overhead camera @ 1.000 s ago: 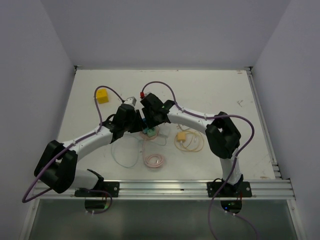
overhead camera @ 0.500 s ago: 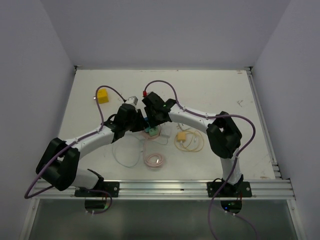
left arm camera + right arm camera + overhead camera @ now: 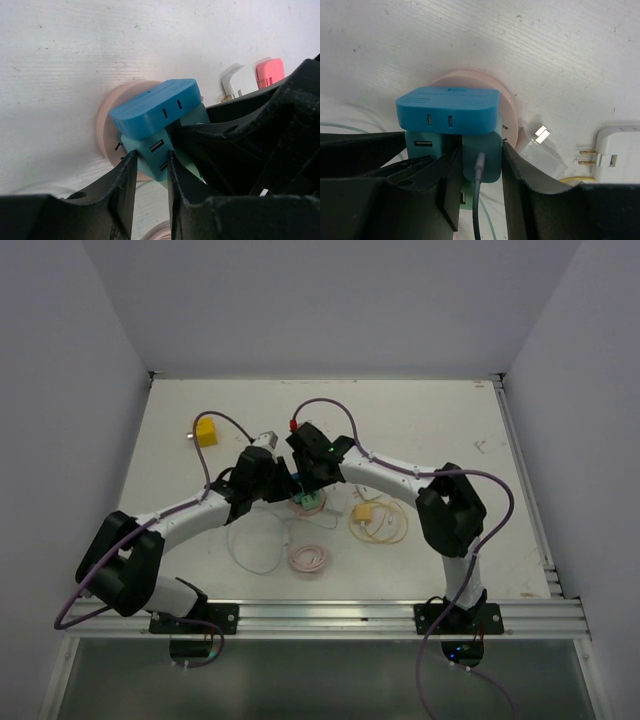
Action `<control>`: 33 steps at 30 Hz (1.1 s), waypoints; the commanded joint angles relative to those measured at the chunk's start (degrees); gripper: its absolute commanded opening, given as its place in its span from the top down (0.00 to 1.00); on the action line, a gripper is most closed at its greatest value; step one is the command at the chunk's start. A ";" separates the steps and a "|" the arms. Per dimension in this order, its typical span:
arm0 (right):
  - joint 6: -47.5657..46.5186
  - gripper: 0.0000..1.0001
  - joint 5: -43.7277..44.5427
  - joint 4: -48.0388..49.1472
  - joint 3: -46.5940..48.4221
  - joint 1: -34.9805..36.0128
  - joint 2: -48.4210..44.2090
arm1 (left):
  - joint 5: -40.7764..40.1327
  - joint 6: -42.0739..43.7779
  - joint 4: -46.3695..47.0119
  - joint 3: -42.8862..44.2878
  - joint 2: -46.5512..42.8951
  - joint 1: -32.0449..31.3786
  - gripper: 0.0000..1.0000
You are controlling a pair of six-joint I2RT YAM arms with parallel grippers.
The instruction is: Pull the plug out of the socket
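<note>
Both wrists and the cluster they hold have slid slightly rightward in the top view over the last second, locked together throughout. The right gripper point(image 3: 481, 165) has its jaws closed on the teal plug point(image 3: 481, 150), one finger pressed to each side. The grey cable point(image 3: 477, 210) runs back between them toward the wrist. The left gripper point(image 3: 149, 162) is clamped from the opposite side on the teal lower body of the socket point(image 3: 152, 107), whose blue cap sits just past its fingertips. Beyond both sets of fingertips a pink disc point(image 3: 470, 80) lies under the socket. Outside the right gripper's right finger, apart from it, is a white charger point(image 3: 620, 147).

The plug looks seated, so the pull itself remains. The left jaws should hold the socket dead still while the right draws straight back, without twisting or levering — a skewed pull would probably bind the pins or drag the socket along.

The plug's long axis lies in line with the right fingers. Its pin end is buried in the socket, pointing away from that wrist — the cable end faces the wrist.
</note>
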 commanded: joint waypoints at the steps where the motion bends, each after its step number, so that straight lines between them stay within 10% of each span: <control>1: 3.00 1.00 -2.30 9.45 7.39 0.93 -12.21 | -5.11 3.20 -18.05 -5.53 8.14 -0.46 0.74; 17: 3.70 1.00 -1.59 10.68 3.62 -0.38 -15.11 | -4.94 3.29 -18.40 -4.83 9.37 -0.81 0.73; 33: 0.10 1.00 -11.78 6.46 -7.73 -25.05 -36.73 | -5.29 3.29 -18.49 -4.74 8.23 -0.81 0.70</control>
